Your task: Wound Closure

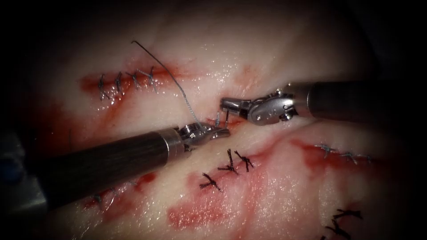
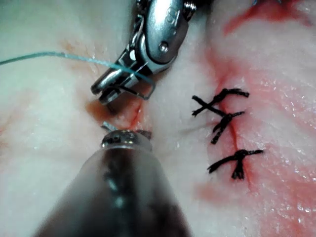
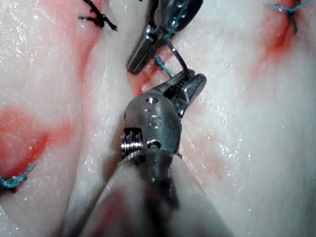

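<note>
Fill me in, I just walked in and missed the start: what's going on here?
Two needle drivers meet over a small open cut in the pale pork-belly tissue. The right arm's steel tool is shut on the thin dark curved needle, which arcs down from its jaws into the cut. The left arm's tool lies just below, with the blue-grey thread running over it and up to a loose end; whether it grips anything is unclear. Finished dark and blue stitches sit on nearby cuts, amid red fluid.

Tissue [image 1: 275,186] is the carrying surface: pale, glistening, streaked with red fluid [image 1: 195,215]. Dark knotted stitches [image 1: 231,166] sit below centre. A blue-stitched closed cut [image 1: 126,81] lies upper left.
</note>
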Robot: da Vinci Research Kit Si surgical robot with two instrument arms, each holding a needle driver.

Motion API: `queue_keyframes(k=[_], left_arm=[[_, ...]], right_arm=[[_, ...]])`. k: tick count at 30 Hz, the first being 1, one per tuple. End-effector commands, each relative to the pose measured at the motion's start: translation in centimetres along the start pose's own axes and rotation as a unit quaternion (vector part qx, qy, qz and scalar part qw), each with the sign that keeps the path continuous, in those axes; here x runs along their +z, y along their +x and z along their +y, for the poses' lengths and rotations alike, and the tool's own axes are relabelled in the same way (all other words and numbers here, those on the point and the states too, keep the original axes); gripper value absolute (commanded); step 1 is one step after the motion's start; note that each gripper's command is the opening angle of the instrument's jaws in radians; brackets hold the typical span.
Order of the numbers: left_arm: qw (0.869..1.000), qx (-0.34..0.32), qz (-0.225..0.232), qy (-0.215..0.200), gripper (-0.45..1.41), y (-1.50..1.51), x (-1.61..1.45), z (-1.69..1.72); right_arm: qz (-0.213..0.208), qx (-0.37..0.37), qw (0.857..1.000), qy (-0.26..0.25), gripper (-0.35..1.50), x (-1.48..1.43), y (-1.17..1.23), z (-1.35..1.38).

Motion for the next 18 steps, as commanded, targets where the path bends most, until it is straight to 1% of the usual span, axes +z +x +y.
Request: queue_keyframes(k=[1,8,11,14,18], left_arm=[[1.000,0.001,0.001,0.000,-0.16,0.04,0.07,-0.04],[1.000,0.000,0.001,0.002,-0.16,0.04,0.07,-0.04],[1.000,0.000,0.000,0.005,-0.16,0.05,0.08,-0.04],[1.000,-0.001,-0.001,0.010,-0.15,0.06,0.09,-0.04],[1.000,-0.001,-0.001,0.012,-0.16,0.06,0.11,-0.03]], right_arm=[[0.002,-0.002,1.000,0.001,-0.35,0.09,0.00,-0.01],[0.000,0.003,1.000,0.006,-0.35,0.11,-0.03,-0.01],[-0.003,0.031,1.000,0.007,-0.35,0.13,-0.09,-0.01],[-0.007,0.058,0.998,-0.002,-0.35,0.14,-0.09,0.06],[-0.007,0.103,0.994,-0.020,-0.35,0.14,-0.07,0.27]])
